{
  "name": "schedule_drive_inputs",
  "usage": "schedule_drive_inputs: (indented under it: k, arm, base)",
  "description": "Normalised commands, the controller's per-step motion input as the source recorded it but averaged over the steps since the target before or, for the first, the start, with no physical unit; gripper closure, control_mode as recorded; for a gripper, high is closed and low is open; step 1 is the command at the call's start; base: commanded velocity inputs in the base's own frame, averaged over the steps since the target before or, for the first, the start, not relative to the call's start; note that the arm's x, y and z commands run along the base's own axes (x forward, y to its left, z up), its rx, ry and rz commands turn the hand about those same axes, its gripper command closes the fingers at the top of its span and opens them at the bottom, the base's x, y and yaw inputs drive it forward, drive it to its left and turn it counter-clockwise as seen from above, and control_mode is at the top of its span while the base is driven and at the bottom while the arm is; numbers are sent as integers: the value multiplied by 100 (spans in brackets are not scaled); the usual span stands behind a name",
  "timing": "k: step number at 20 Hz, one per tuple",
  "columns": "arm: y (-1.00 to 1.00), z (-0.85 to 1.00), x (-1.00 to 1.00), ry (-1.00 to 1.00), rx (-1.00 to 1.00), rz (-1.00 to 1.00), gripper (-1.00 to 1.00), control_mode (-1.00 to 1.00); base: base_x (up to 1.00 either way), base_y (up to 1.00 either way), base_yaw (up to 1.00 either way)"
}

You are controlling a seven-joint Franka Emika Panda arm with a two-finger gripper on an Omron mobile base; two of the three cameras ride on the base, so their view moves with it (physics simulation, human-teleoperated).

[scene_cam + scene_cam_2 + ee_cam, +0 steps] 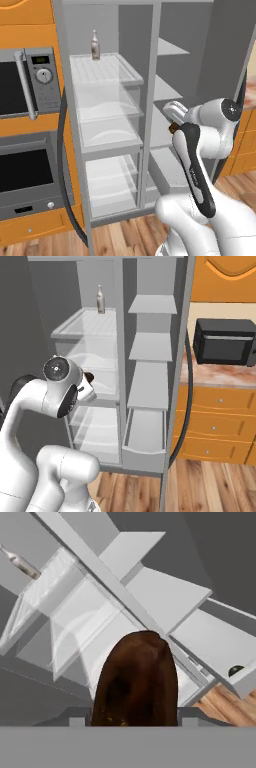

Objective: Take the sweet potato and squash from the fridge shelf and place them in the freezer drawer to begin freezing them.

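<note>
One of the two vegetables, the squash (235, 671), already lies in the freezer drawer (220, 647) at the right of the hand view. The sweet potato (136, 679) sits clamped in the gripper (172, 128), not yet delivered. Its fingers are visible on either side of it, and the fridge shelf (105, 70) at upper left holds a bottle (95, 45).

sweet potato (136, 679) — close, centre | squash (235, 671) — in freezer drawer (212, 644)
</note>
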Motion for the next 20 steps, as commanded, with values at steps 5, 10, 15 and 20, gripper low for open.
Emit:
schedule_drive_inputs:
  k: [5, 10, 15, 20]
  arm:
    - [-10, -21, 11, 8, 0, -6, 100, -100]
    - [-38, -62, 57, 31, 0, -15, 100, -100]
    - [-28, -66, 56, 29, 0, -13, 100, -100]
    - [-31, -75, 26, 21, 0, -8, 100, -100]
  base:
    - [6, -5, -11]
    - [0, 0, 0]
    - [0, 0, 0]
    - [0, 0, 0]
